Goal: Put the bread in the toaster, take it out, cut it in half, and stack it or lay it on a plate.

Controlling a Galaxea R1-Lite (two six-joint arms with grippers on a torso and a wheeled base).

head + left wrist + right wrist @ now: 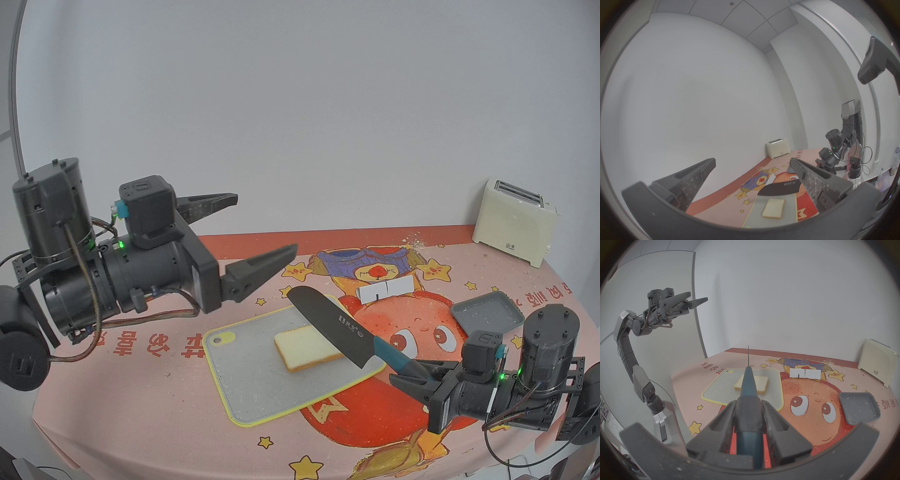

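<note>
Holding knife (334, 328) over bread (303, 350): right tool (412, 375)

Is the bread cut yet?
No. The bread is one whole slice on the cutting board; the right gripper holds the knife.

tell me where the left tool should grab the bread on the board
Likely the bread by its crust edges at the end nearer the robot's left, coming down from above. It lies flat on the cutting board, so only its sides offer a pinch, and the knife held by the right tool hangs over its other end.
</note>
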